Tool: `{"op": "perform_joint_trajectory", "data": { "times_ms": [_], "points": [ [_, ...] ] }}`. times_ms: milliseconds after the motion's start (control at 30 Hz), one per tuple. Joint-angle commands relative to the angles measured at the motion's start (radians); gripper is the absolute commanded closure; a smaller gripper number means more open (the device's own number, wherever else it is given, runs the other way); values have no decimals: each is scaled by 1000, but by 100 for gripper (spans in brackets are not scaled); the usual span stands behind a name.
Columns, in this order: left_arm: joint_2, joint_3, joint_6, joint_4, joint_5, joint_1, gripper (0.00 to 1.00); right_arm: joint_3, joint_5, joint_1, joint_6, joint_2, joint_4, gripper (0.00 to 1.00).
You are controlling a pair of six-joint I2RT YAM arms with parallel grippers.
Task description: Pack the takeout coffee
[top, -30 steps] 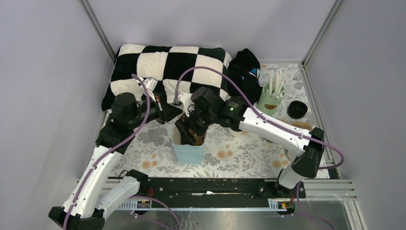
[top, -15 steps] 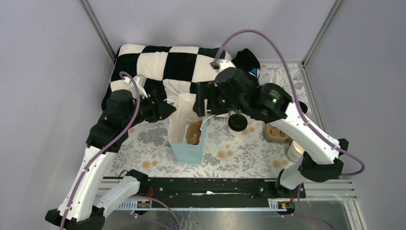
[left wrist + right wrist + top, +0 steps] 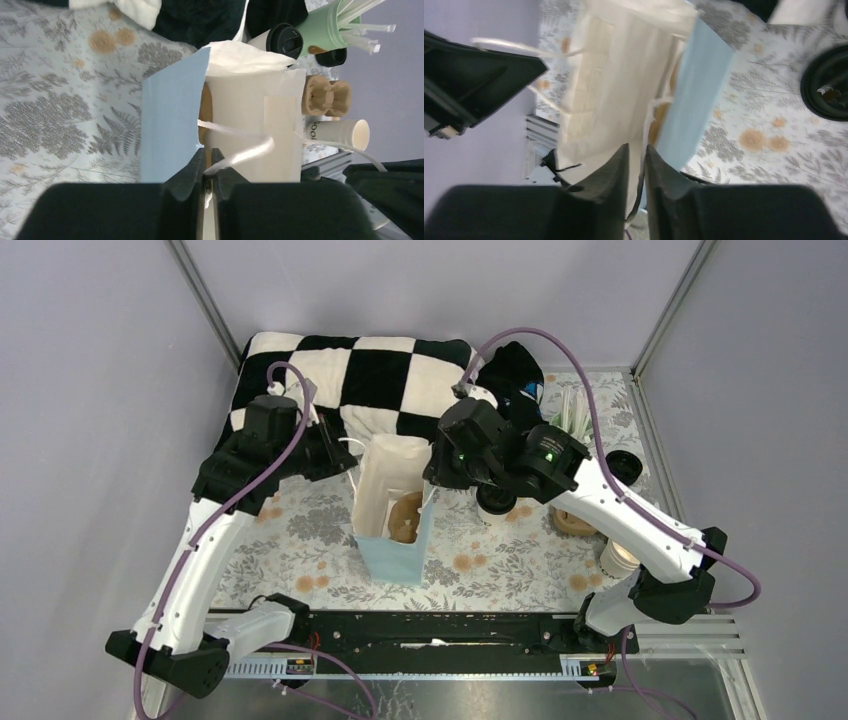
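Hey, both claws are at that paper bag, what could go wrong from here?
1. The left claw pinches only the thin handle of the paper bag; pulling could tear it or tip the bag.
2. The lidded coffee cup stands close beside the right claw; a swing might knock it over.

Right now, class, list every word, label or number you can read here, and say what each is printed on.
"ool": dark letters, partly hidden and not certain, on the lidless white paper cup.
Coffee cup with the black lid: any marks are too small to read.
Paper bag: no print visible.
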Motion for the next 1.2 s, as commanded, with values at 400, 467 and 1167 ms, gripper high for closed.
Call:
{"op": "perform_joint_trajectory", "data": {
  "times_ms": [400,467,1167],
  "points": [
    [31,579,-66,13,1,-1,100,246,-369,-5,-134,-18,493,100],
    [50,634,-92,1,-2,0,100,257,-367,-4,-109,-15,498,100],
    [-108,230,-189,131,-10,-1,100,119,-248,-26,-293,-16,311,100]
  ]
}}
